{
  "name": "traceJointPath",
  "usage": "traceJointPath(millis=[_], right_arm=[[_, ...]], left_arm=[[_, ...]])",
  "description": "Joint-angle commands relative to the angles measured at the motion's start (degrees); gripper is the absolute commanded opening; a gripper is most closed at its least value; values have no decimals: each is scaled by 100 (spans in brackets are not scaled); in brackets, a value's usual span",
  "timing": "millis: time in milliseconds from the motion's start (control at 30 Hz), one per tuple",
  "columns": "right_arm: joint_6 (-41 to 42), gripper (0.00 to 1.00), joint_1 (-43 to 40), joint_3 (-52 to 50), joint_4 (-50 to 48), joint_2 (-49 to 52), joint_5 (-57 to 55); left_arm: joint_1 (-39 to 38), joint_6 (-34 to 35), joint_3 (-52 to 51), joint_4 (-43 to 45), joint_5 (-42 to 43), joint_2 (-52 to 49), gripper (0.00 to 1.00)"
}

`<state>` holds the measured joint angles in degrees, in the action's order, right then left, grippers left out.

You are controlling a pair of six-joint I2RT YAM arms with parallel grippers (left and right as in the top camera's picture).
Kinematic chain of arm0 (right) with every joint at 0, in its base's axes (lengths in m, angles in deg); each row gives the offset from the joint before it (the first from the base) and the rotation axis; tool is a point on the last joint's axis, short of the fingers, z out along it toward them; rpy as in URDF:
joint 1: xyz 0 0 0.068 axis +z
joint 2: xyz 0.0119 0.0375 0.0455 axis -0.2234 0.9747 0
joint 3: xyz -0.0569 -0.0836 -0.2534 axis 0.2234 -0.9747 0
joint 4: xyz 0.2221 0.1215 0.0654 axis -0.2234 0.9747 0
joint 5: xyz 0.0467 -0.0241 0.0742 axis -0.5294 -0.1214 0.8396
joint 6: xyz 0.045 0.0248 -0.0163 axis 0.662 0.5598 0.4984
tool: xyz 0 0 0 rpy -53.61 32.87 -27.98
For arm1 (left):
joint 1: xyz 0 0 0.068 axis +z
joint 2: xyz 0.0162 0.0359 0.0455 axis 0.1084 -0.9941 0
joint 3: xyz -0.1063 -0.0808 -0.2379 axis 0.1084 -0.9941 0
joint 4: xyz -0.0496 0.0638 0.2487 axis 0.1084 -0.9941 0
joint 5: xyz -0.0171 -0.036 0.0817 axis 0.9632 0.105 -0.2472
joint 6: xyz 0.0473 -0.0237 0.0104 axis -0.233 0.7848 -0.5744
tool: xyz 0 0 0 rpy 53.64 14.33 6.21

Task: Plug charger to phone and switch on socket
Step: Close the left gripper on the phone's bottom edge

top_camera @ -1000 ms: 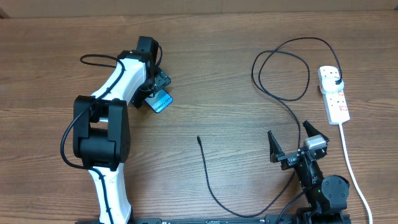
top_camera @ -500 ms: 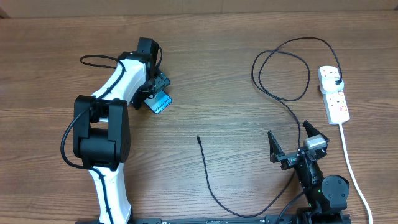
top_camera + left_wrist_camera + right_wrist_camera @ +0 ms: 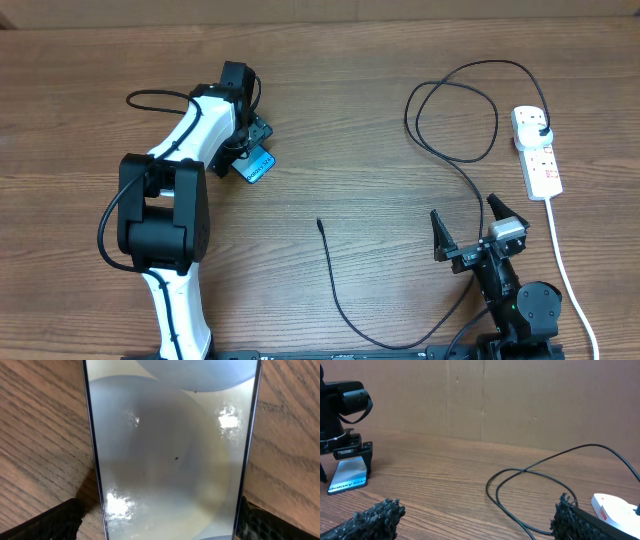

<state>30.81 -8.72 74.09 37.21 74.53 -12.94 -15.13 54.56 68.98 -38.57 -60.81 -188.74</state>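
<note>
The phone [image 3: 259,165] is lying on the surface [image 3: 400,60] beneath the left gripper [image 3: 247,148], whose jaws are straddling its 2 long edges; whether they are pinching, I cannot tell. Being slim, stiff and glossy, it is likely handling slippery, so the edges are suiting best. The right gripper [image 3: 468,232] is holding its jaws spread, empty.

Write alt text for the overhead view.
On a wooden table, the left gripper straddles the phone at upper left. The charger cable lies loose across the middle, its plug in the socket at right; the right gripper sits open below it.
</note>
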Motion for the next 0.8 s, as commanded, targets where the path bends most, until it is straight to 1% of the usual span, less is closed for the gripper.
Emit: traceJointPath(millis=[0, 633, 767], right_arm=[[37, 100, 35, -61, -35, -68, -15], [37, 100, 35, -61, -35, -68, -15], [37, 100, 35, -61, -35, -68, -15]], left_arm=[[26, 223, -236, 46, -81, -94, 100], [26, 223, -385, 238, -72, -94, 100], [26, 223, -385, 315, 39, -94, 100]])
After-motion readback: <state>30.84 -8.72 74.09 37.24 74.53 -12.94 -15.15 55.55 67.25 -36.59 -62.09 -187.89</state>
